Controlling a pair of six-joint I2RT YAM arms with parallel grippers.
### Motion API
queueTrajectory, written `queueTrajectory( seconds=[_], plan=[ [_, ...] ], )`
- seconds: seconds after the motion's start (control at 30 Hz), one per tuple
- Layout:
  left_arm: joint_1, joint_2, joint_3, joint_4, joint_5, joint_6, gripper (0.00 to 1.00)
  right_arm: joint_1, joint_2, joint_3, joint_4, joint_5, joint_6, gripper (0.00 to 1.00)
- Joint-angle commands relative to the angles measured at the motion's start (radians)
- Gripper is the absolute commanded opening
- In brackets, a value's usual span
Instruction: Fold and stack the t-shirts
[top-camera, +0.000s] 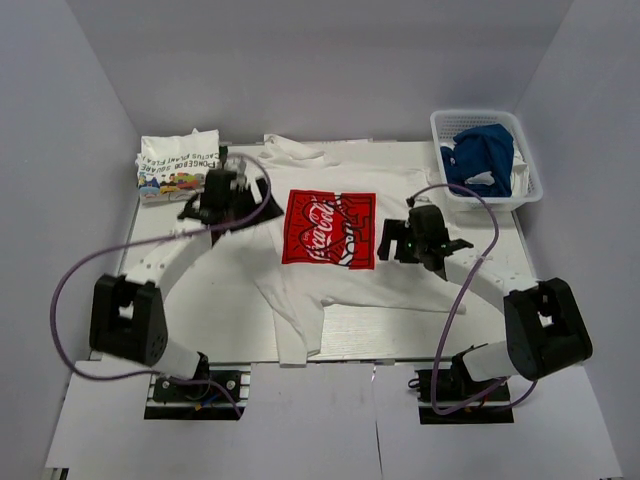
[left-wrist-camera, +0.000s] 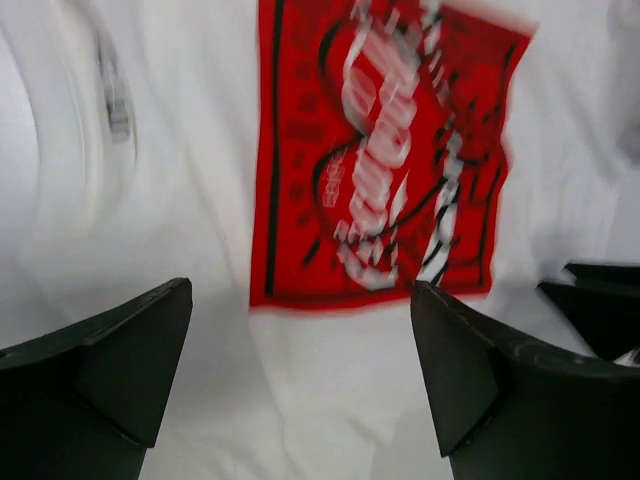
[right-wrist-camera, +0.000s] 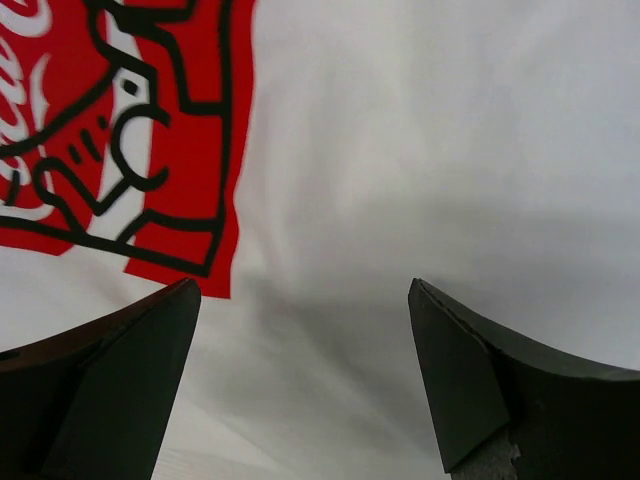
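Note:
A white t-shirt with a red Coca-Cola print (top-camera: 330, 228) lies spread face up across the table, sleeves toward the left, hem at the right. My left gripper (top-camera: 238, 198) hovers open over its left shoulder side; in the left wrist view the open left gripper (left-wrist-camera: 300, 288) faces the blurred red print (left-wrist-camera: 385, 160). My right gripper (top-camera: 393, 240) stands open just right of the print, and in its wrist view the open right gripper (right-wrist-camera: 302, 285) is above plain white cloth (right-wrist-camera: 420, 150). A folded white t-shirt with cartoon print (top-camera: 178, 165) sits at the back left. A blue t-shirt (top-camera: 480, 158) lies crumpled in the basket.
A white plastic basket (top-camera: 437, 125) stands at the back right corner, on the table. Purple cables loop from both arms over the table. Grey walls close in at the back, left and right. The right gripper's black body (left-wrist-camera: 600, 305) shows at the right edge of the left wrist view.

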Motion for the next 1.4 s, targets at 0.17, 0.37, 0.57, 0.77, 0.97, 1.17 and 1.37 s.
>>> queueTrajectory(
  seconds=[0.17, 0.37, 0.57, 0.77, 0.97, 1.17, 1.37],
  plan=[
    [-0.042, -0.128, -0.426, 0.209, 0.08, -0.178, 1.0, 0.0, -0.09, -0.134, 0.011, 0.002, 0.13, 0.9],
    [-0.042, -0.07, -0.472, 0.272, 0.061, -0.178, 1.0, -0.003, -0.076, -0.197, -0.01, 0.013, 0.124, 0.9],
    [-0.013, -0.019, -0.453, 0.087, -0.055, -0.181, 1.0, -0.003, -0.072, -0.25, -0.027, 0.04, 0.155, 0.9],
    [-0.013, -0.029, -0.352, -0.27, -0.412, -0.283, 1.0, -0.011, -0.04, -0.261, -0.07, 0.092, 0.159, 0.9],
    [0.037, 0.043, -0.205, -0.399, -0.621, -0.32, 1.0, -0.016, -0.02, -0.244, -0.107, 0.131, 0.178, 0.9],
    [0.079, 0.126, -0.013, -0.432, -0.775, -0.195, 1.0, -0.019, -0.02, -0.199, -0.102, 0.08, 0.132, 0.9],
    [0.05, 0.019, 0.016, -0.359, -0.439, -0.101, 1.0, -0.013, -0.067, -0.172, -0.082, 0.016, 0.116, 0.9]
  ],
)
